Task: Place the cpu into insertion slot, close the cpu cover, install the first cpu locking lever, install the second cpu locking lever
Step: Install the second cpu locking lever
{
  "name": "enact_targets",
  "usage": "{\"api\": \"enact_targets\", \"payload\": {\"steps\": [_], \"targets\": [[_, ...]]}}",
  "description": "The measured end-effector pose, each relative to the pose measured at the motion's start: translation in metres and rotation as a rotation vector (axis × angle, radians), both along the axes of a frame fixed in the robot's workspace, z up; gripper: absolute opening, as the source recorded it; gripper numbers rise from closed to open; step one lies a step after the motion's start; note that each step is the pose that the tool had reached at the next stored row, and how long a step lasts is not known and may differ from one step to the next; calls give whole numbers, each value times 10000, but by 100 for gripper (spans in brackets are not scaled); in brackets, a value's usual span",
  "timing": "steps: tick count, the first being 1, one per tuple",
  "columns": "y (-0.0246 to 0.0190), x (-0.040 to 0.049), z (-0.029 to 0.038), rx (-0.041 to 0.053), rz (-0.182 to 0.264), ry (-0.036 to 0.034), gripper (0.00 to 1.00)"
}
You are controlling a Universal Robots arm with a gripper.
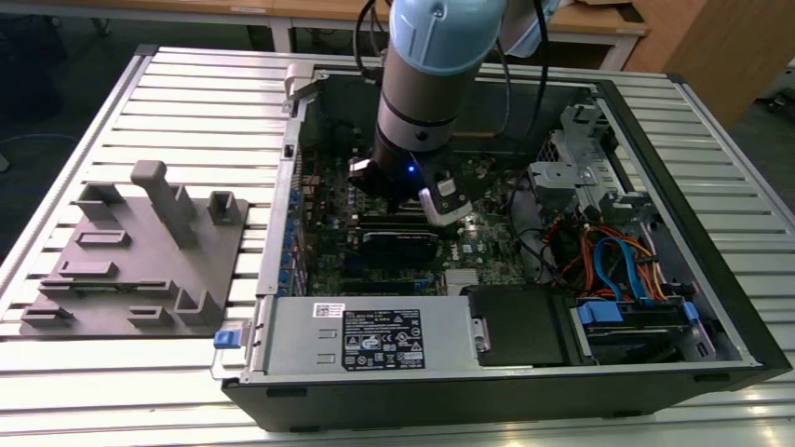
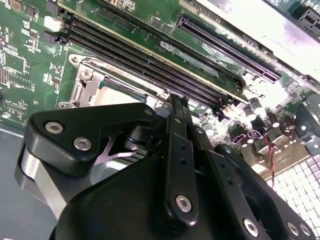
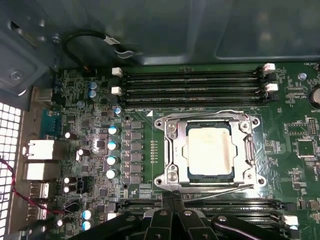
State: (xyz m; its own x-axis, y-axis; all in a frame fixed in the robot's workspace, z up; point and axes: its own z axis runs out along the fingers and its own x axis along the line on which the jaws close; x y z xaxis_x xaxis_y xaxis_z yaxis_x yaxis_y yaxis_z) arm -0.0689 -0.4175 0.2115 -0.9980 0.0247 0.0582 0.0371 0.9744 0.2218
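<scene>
In the first wrist view the cpu [image 3: 210, 152], a dull silver square, lies in the insertion slot [image 3: 248, 150] on the green board. The cpu cover [image 3: 172, 150] lies flat over it, framing the chip. A thin wire lever [image 3: 205, 114] runs along the socket's edge by the memory slots. A second lever [image 3: 220, 188] runs along the opposite edge, close to my fingertips; I cannot tell whether either is hooked. My gripper [image 3: 172, 195] is shut, fingers together, with nothing visible between them. In the second wrist view the gripper [image 2: 178, 100] hovers by the socket frame [image 2: 87, 85]. The arm [image 1: 423, 112] reaches down into the case.
Long black memory slots [image 3: 190, 82] flank the socket on both sides. The open computer case [image 1: 695, 307] walls in the board, with a power supply [image 1: 372, 340], drive cage [image 1: 584, 177] and coloured cables [image 1: 615, 261]. A grey fixture [image 1: 137, 251] lies at the exterior view's left.
</scene>
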Motion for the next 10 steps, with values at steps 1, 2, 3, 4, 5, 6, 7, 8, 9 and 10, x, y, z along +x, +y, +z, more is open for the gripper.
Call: {"api": "enact_targets", "payload": {"steps": [1, 2, 3, 4, 5, 6, 7, 8, 9, 10], "targets": [[-12, 0, -6, 79, 1, 0, 10], [-25, 0, -11, 174, 0, -1, 10], [-40, 0, -14, 281, 1, -1, 10], [-57, 0, -15, 363, 1, 0, 10], [-73, 0, -18, 423, 1, -1, 10], [-89, 0, -21, 458, 1, -1, 10], [-104, 0, -25, 478, 0, -1, 10], [-115, -1, -31, 489, 1, -1, 10], [-122, -4, -38, 502, 1, -1, 10], [-124, -7, -49, 520, 0, -2, 10]]}}
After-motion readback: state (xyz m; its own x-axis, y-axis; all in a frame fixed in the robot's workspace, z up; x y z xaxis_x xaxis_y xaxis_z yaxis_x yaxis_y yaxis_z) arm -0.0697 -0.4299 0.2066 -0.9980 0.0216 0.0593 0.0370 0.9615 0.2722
